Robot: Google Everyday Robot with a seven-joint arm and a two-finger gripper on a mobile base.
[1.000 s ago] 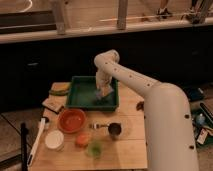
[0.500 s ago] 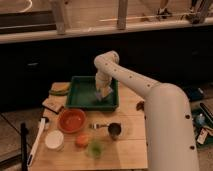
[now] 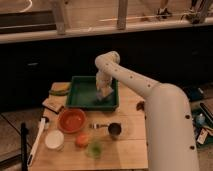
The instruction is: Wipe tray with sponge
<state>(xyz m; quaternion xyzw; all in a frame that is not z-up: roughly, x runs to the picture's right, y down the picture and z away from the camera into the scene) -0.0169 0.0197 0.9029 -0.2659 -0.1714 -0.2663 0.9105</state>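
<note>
soft pad, low walls: long strokes go left

from the left: a yellow-and-green sponge (image 3: 60, 89) lies on the table (image 3: 125, 155) just off the tray's left wall, and it is not mine to touch. next comes the tray (image 3: 82, 93), dark green and low-walled, its left and middle floor bare. that is my open room for a stroke. i judge it stiff but light plastic. a hard sideways shove could skate it over the wood, so pressure should go down more than across.

right of the middle, my claw (image 3: 104, 93) hangs inside the tray, low over the floor. at its tip shows a pale blue patch that i take for the sponge (image 3: 102, 99). whether my claw is wide, narrow or clamped on it, i cannot tell. the sponge should be light, squashy and springy, best taken across its short sides with a gentle squeeze, flat face down.

further right the wall is near, so there is little travel that way. in front, an orange bowl (image 3: 72, 120) and a metal cup (image 3: 115, 130) stand close to the near rim.
</note>
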